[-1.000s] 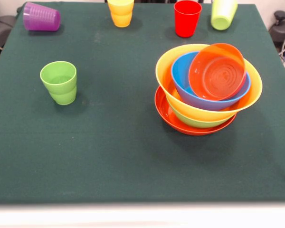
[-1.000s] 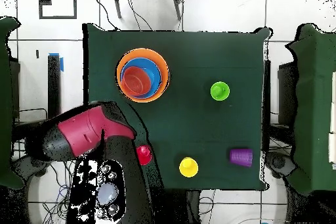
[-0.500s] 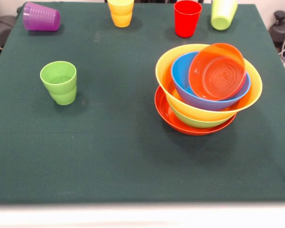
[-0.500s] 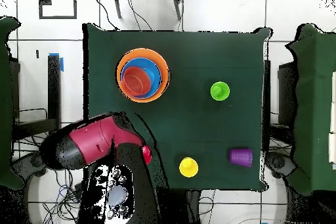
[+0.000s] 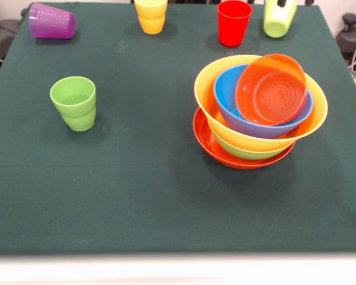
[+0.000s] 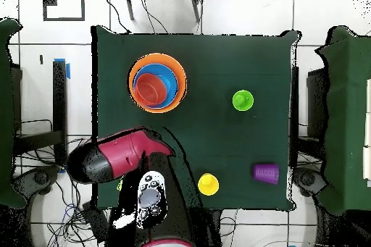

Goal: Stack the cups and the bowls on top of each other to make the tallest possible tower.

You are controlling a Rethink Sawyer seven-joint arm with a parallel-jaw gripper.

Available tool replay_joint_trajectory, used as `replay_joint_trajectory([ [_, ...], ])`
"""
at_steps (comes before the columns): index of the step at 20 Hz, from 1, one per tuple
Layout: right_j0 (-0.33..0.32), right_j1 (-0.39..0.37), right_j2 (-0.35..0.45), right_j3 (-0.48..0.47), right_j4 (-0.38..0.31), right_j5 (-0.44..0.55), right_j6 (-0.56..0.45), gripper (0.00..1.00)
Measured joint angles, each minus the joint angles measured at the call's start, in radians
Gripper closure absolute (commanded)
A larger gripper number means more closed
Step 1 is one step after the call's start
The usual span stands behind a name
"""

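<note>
Only a dark bit of my gripper (image 5: 281,3) shows at the far edge of the table (image 5: 154,196), but it is open. It sits right at the top of a light green cup (image 5: 279,20), at the far right. That cup leans a little, and I am not holding it.

Just to the left of it stands the red cup (image 5: 234,22), upright and close by. Further left along the far edge is the yellow cup (image 5: 151,15). In the far left corner the purple cup (image 5: 51,21) lies on its side. Another green cup (image 5: 75,103) stands alone on the left, nearer the middle.

The bowls sit on the right, nearer than the cups. The wide red-orange bowl (image 5: 209,139) is at the bottom. The green bowl (image 5: 240,152) is in it, then the big orange-yellow bowl (image 5: 204,89), then the blue bowl (image 5: 225,89). The small orange bowl (image 5: 270,89) leans up on its edge inside the blue one.

No cup is on the pile yet, so I think the tower is only half built.

Some things could go wrong. If I swing sideways, I may bump the red cup over. If I put a cup on the leaning small bowl, it may slide off or tip. The purple cup may roll when I touch it.
</note>
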Motion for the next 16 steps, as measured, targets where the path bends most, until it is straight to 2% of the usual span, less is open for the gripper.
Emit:
replay_joint_trajectory([
  [16, 0.001, 0.115, -0.024, -0.001, 0.000, -0.037, 0.000, 0.00],
])
